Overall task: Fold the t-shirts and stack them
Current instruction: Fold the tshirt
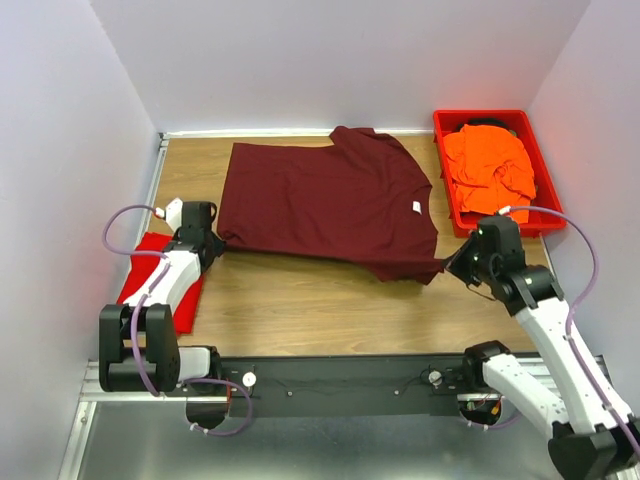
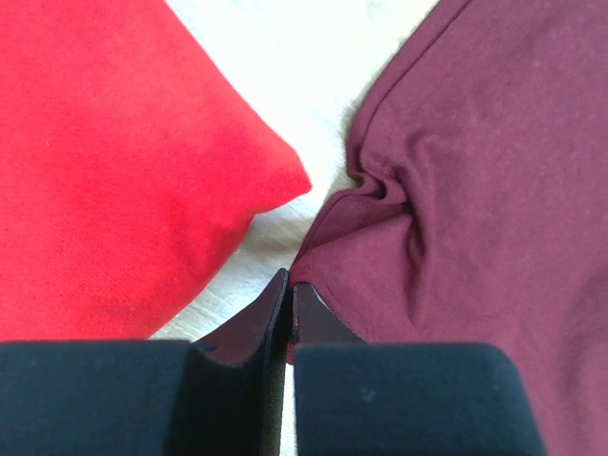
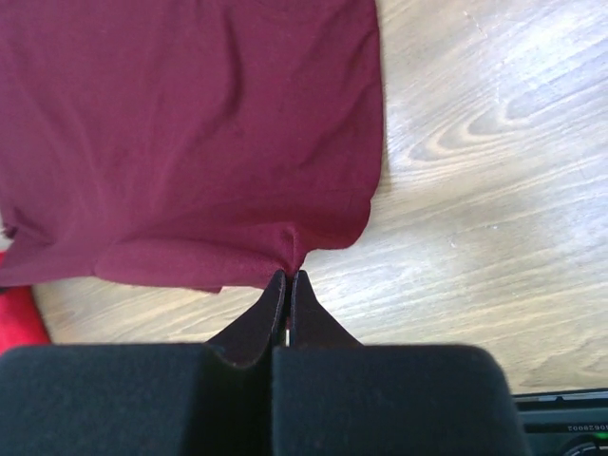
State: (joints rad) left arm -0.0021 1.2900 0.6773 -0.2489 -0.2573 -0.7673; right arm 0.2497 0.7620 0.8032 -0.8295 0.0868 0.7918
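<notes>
Maroon t-shirt (image 1: 325, 205) lies spread flat mid-table (image 1: 300, 300). Right gripper (image 1: 452, 262) is pinched closed on its near right hem. Left gripper (image 1: 213, 243) is at the near left corner, jaws a narrow slit; grip unclear. Folded red t-shirt (image 1: 185, 305) lies under the left arm. Orange t-shirt (image 1: 490, 168) sits in the red bin (image 1: 441, 160).

Barely-parted fingers (image 2: 321, 325) at maroon t-shirt (image 2: 465, 190) hem, red t-shirt (image 2: 114, 171) alongside

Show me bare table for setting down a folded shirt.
Widest bare wood: the strip between the maroon t-shirt and the black base rail. A smaller patch sits back left, between that shirt and the wall. Crowded: the red t-shirt by the left arm, the red bin on the right.
</notes>
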